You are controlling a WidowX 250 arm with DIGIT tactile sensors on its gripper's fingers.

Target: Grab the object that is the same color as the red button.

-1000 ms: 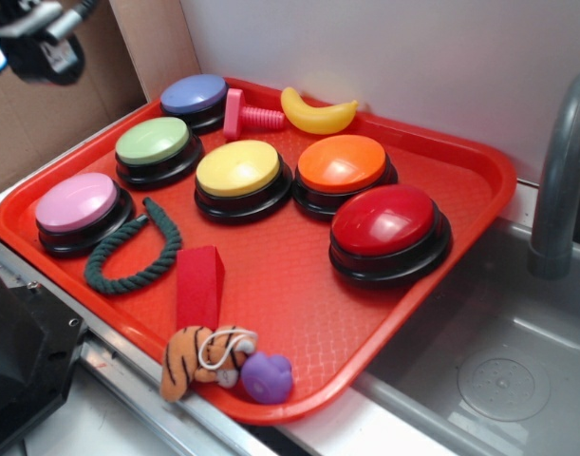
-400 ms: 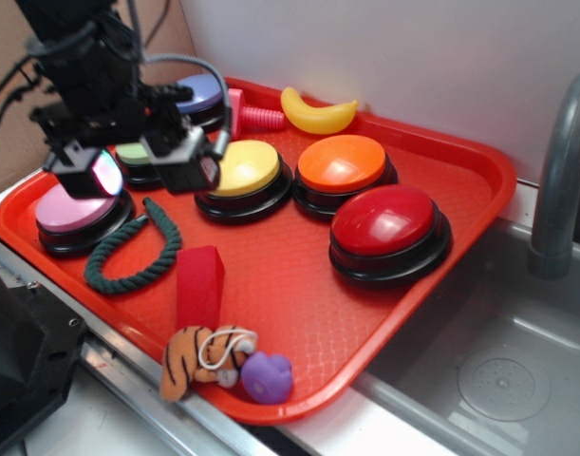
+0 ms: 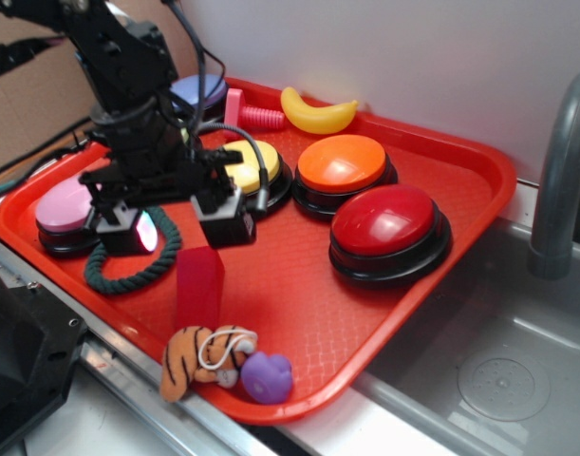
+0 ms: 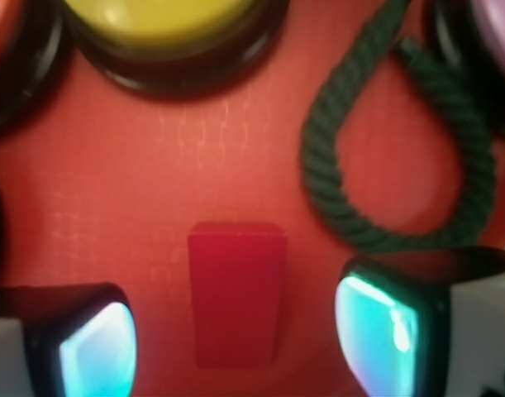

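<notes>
Red wedge block (image 3: 199, 285) — small, plain, matte, elongated; lies flat on the red tray (image 3: 479, 180) close to its front edge, free of any grasp. Its long axis runs from the front edge toward the middle of the tray: one end points at the yellow button (image 3: 244, 169), the other at the striped tiger toy (image 3: 199, 358) on the front rim. In the wrist view the block (image 4: 235, 289) is widest at the end toward the yellow button (image 4: 165, 16) and narrows toward the bottom of the picture. Gripper (image 3: 180, 228) — black, jaws spread wide, hanging just above the block's button-side end; in the wrist view the two fingers (image 4: 393, 331) stand one on either side of the block with clear gaps, neither touching it. Red button (image 3: 384, 223) — large glossy dark-red dome on a round black base, toward the right side of the tray, well apart from the block. Orange button (image 3: 342, 163) — just behind the red one. Pink button (image 3: 62, 204) — near the left corner, partly behind the arm. Purple button (image 3: 199, 90) — near the back edge, partly hidden. Green rope loop (image 3: 128, 271) — beside the block on its left; in the wrist view the loop (image 4: 401, 165) lies apart from it. Pink-red screw bolt (image 3: 252, 116) and yellow banana (image 3: 318, 114) — along the back edge. Small purple piece (image 3: 267, 377) — touching the tiger toy on the front rim. No writing or labels can be read.
</notes>
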